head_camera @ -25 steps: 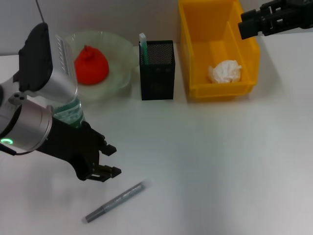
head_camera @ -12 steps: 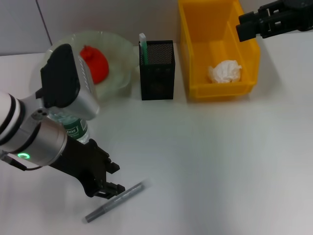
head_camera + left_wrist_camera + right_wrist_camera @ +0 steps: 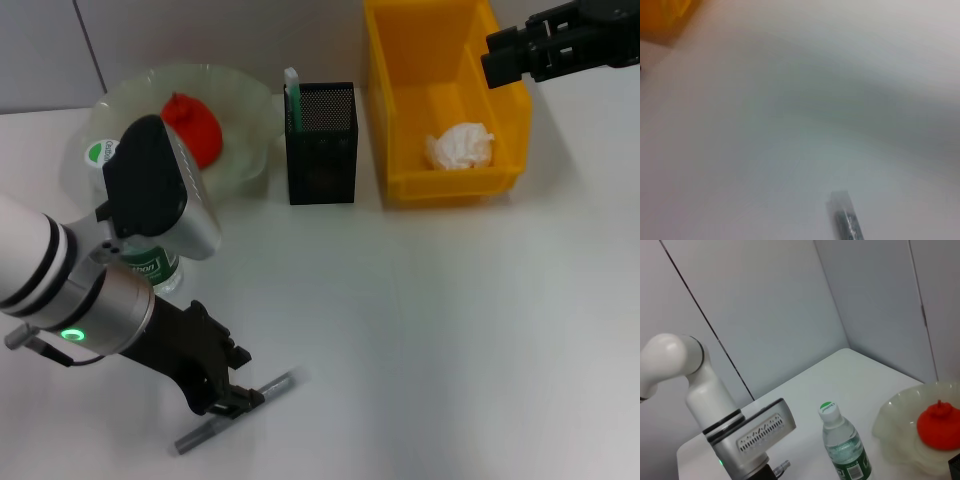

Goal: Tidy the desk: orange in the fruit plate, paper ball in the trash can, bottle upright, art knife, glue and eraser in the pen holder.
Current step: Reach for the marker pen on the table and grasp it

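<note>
Glue pickup, left arm.
Left gripper (image 3: 236, 397) straddles the glue (image 3: 236, 411) mid-shaft near the desk's (image 3: 450, 330) front edge, fingers apart, holding nothing; stick lies diagonally.

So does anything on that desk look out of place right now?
Only the glue: it lies loose on the desk rather than in the pen holder. The left gripper is down at it. The right gripper hangs above the trash can.
</note>
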